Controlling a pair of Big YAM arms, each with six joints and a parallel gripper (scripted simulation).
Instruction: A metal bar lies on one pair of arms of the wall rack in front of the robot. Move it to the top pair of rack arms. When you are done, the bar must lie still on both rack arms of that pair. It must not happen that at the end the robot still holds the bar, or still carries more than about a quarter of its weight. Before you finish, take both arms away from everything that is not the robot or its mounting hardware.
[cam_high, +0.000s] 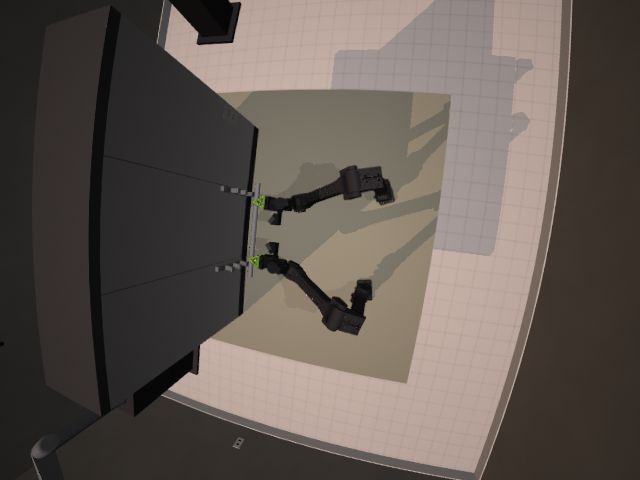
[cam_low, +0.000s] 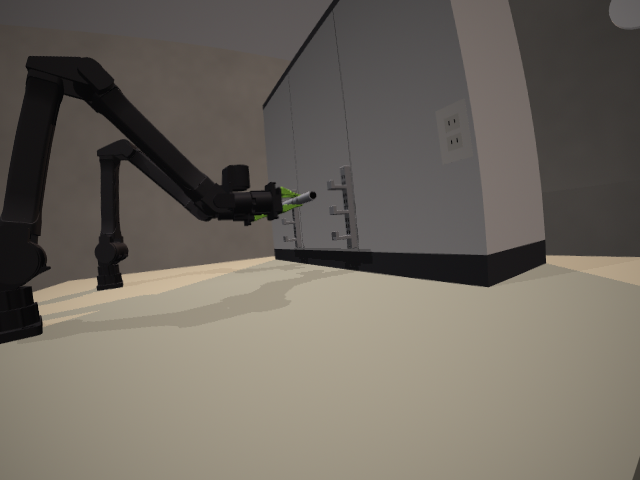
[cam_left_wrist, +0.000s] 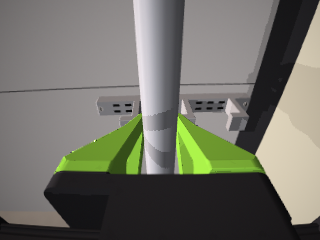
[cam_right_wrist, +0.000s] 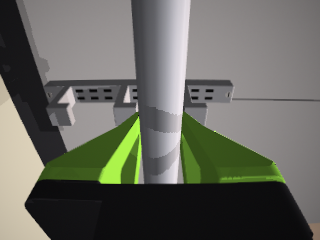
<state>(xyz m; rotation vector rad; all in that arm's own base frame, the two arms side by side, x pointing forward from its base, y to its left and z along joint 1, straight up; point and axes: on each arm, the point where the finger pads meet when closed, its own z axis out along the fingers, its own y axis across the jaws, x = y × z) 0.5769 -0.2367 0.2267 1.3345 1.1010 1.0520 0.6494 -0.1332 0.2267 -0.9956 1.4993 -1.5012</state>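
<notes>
The metal bar (cam_high: 253, 227) (cam_low: 308, 196) (cam_left_wrist: 161, 60) (cam_right_wrist: 160, 60) is held off the wall rack, out in front of it. My left gripper (cam_high: 253, 259) (cam_left_wrist: 160, 120) is shut on the bar near one end, and my right gripper (cam_high: 257, 202) (cam_right_wrist: 160, 120) is shut on it near the other. The left rack strip (cam_high: 230, 267) (cam_left_wrist: 205, 105) and right rack strip (cam_high: 235, 190) (cam_low: 348, 206) (cam_right_wrist: 105, 94) each carry three arms. In both wrist views the bar crosses between the middle and top arms. The top right rack arm (cam_low: 336, 184) shows bare. The left strip's top arm is partly hidden.
The grey wall panel (cam_high: 175, 217) (cam_low: 403, 155) stands behind the rack, with a dark base strip (cam_low: 434, 269) below. The bar and both fingertips are close in front of the rack arms. Wrist cameras stick out between the two arms.
</notes>
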